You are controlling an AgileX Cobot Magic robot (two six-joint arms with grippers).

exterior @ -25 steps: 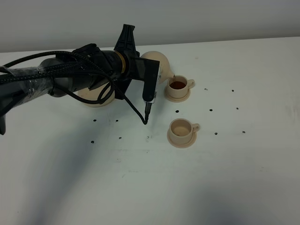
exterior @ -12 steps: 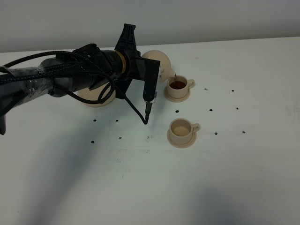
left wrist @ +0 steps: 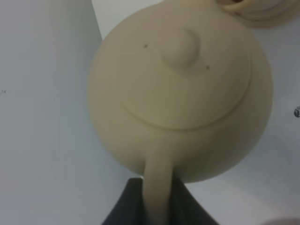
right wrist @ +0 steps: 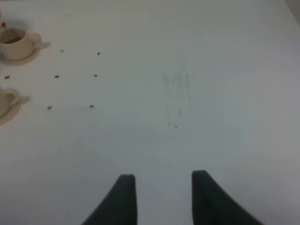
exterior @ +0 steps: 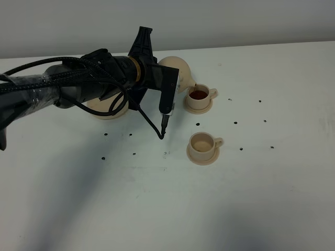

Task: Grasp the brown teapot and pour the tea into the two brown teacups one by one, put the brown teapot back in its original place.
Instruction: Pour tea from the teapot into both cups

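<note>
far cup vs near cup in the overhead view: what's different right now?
Fill: the far cup holds dark tea; the near cup looks empty.
Position: the far cup sits right under the spout of the tilted brown teapot; the near cup stands clear of it, closer to the camera.
Shared: both are tan, upright and the same shape, with handles pointing right in the high view.

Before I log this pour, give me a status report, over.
Left gripper shut on brown teapot handle, right gripper open, empty. Teapot tilted, spout over far teacup, tea inside; near teacup empty. Nothing in the way.
</note>
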